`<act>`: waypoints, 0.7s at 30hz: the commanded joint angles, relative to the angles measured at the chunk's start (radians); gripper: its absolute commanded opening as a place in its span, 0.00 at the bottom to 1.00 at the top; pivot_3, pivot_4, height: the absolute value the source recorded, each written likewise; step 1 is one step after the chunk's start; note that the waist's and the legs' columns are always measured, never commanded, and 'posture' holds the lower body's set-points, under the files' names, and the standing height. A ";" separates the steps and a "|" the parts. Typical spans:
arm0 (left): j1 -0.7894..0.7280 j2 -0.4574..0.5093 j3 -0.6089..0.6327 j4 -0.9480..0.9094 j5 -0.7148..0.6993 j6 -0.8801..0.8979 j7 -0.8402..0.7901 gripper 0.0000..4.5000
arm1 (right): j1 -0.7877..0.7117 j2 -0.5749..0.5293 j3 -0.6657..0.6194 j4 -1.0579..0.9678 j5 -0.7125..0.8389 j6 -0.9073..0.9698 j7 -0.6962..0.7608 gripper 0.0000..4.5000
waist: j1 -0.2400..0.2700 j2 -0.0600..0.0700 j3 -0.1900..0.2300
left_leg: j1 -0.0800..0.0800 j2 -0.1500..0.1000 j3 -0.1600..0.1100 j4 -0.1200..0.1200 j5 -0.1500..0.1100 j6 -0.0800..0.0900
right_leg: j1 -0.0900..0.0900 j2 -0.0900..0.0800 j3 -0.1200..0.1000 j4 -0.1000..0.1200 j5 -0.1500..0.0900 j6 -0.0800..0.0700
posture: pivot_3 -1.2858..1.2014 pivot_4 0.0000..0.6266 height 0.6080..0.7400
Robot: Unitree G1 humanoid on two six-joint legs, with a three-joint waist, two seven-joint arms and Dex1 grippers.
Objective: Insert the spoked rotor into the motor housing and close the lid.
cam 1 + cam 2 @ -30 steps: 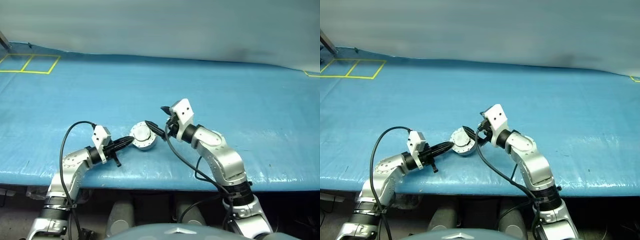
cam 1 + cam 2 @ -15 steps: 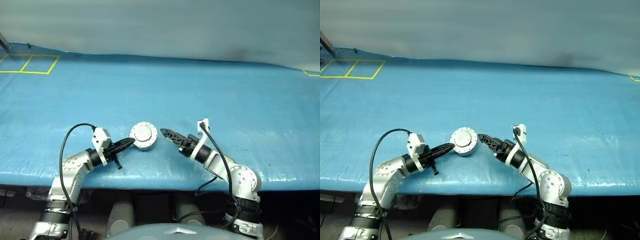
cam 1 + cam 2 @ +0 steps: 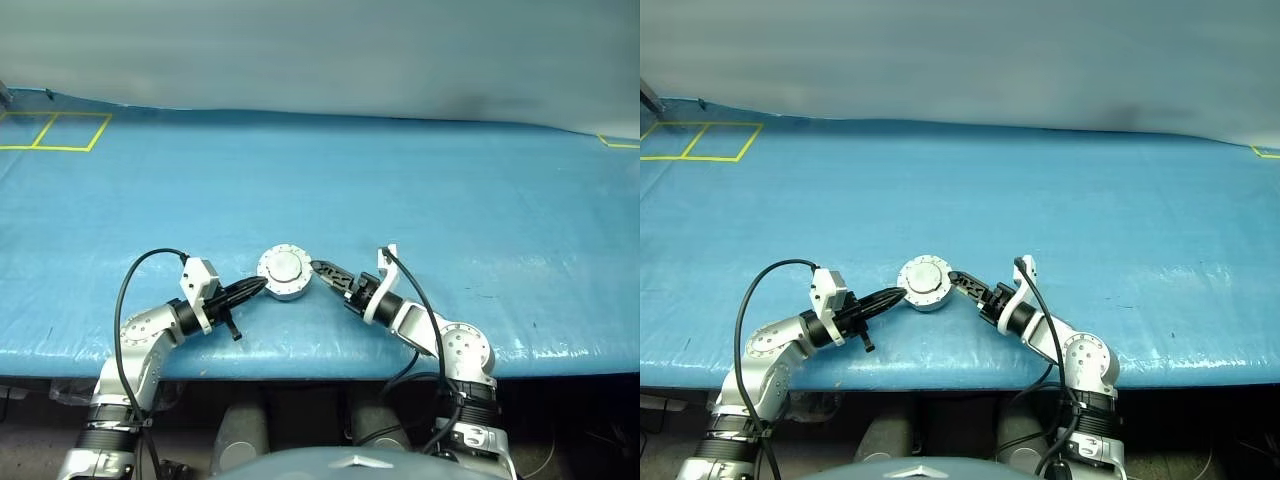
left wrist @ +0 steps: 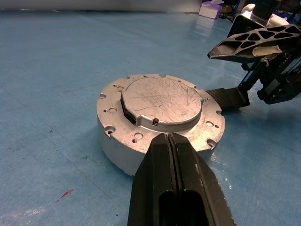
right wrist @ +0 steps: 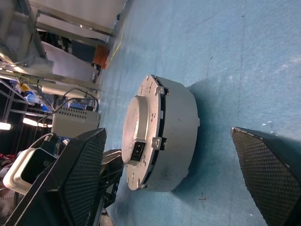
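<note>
Bright even light, soft shadows, sharp focus

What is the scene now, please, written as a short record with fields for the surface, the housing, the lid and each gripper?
surface: blue table cover
motor housing: silver round body standing on the cover between the two grippers
lid: closed on top, plain grey face up
left gripper: shut, tips at the housing's rim
right gripper: open, one finger above lid level, one low beside the housing
</note>
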 commanded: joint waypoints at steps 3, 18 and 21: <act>0.011 -0.001 -0.008 -0.007 0.006 0.003 0.008 0.00 | -0.037 0.039 0.029 0.049 0.016 -0.028 0.010 0.99 | -0.002 0.000 0.000 | 0.000 0.000 0.000 0.000 0.000 0.000 | 0.000 0.000 0.000 0.000 0.000 0.000 | 0.52 0.24 1.00; 0.007 -0.002 -0.009 0.005 0.013 -0.007 0.012 0.00 | -0.056 0.054 0.046 0.100 0.034 -0.056 0.006 0.99 | -0.003 0.000 0.000 | 0.000 0.000 -0.001 0.000 0.000 0.000 | 0.000 0.000 0.000 0.000 0.000 0.000 | 0.52 0.24 1.00; 0.004 -0.002 -0.009 0.009 0.014 -0.009 0.014 0.00 | -0.059 0.047 0.047 0.104 0.034 -0.056 0.004 0.90 | -0.003 0.000 0.000 | 0.000 0.000 -0.001 0.000 0.000 0.000 | 0.000 0.000 0.000 0.000 0.000 0.000 | 0.52 0.24 1.00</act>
